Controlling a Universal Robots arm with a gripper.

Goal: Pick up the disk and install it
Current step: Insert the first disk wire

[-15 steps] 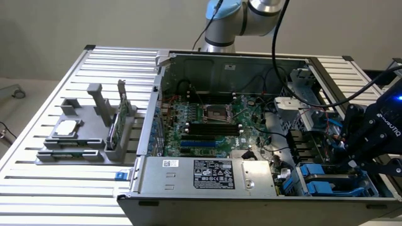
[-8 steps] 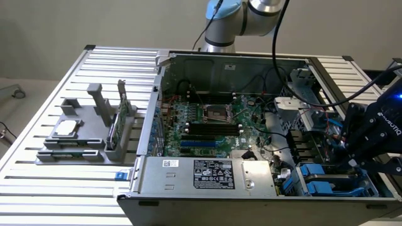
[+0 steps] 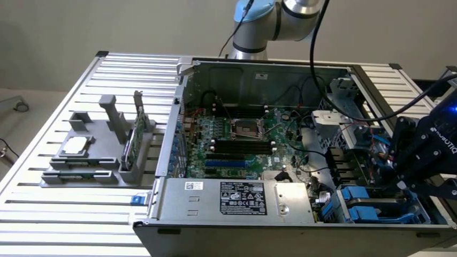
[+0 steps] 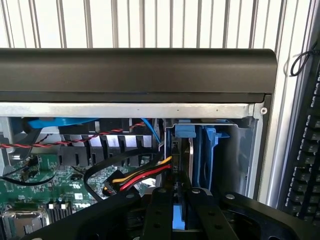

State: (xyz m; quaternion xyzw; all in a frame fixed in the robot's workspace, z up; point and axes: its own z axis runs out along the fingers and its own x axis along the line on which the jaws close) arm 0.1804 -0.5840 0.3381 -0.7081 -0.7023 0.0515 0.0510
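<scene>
jaws nearly shut on disk, upright in blue bay.

Silver arm w/ light-blue joint cap, black cable alongside, black claw w/ white lettering.

One open computer case lies on one slatted metal surface. One green motherboard sits inside it, with one labelled power supply at the near edge. One grey holder stands beside the case, carrying one upright green circuit card and one flat silver chip. One robot arm reaches over. One keyboard lies alongside.
</scene>
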